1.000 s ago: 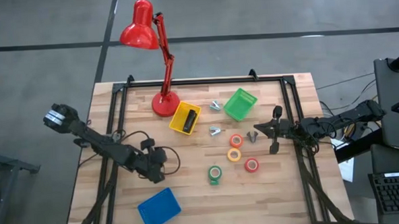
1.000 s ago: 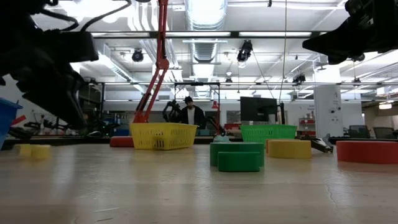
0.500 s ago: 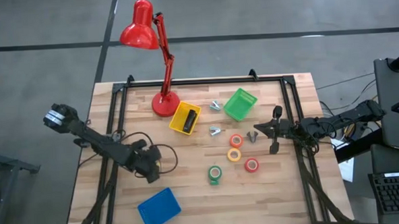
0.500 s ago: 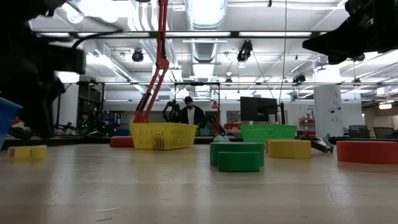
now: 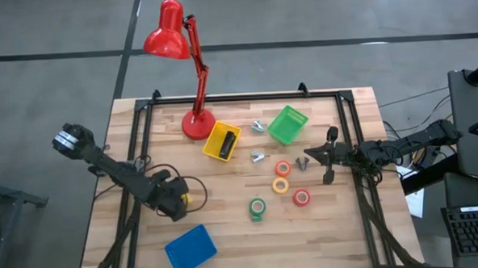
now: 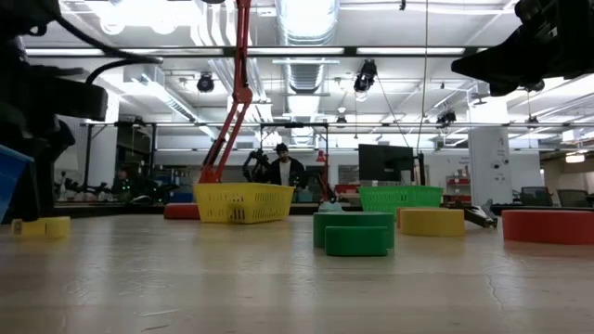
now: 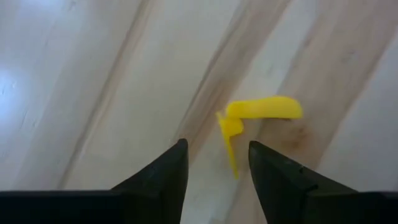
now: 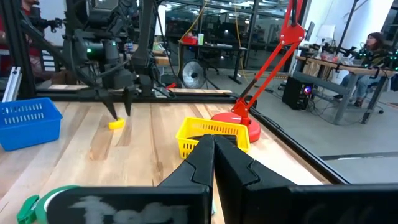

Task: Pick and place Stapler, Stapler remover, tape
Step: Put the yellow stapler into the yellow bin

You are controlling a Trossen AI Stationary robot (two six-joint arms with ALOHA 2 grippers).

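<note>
The black stapler (image 5: 228, 142) lies in the yellow basket (image 5: 221, 141). Orange (image 5: 283, 168), yellow (image 5: 281, 185), green (image 5: 257, 207) and red (image 5: 302, 197) tape rolls lie flat on the wood. Silvery staple removers (image 5: 257, 157) rest near them. My left gripper (image 7: 216, 152) is open and empty, just above a small yellow block (image 7: 255, 112) that lies on the table (image 5: 186, 198). My right gripper (image 8: 214, 144) is shut and empty, hovering right of the tape rolls (image 5: 308, 158).
A green basket (image 5: 288, 124) sits at the far middle and a blue basket (image 5: 190, 249) at the near left. A red desk lamp (image 5: 196, 124) stands by the yellow basket. Black frame rails (image 5: 135, 155) run along the table's sides. People sit in the room beyond.
My left gripper has moved down and toward the table's left edge, to just above the small yellow block, which stays lying on the wood.
</note>
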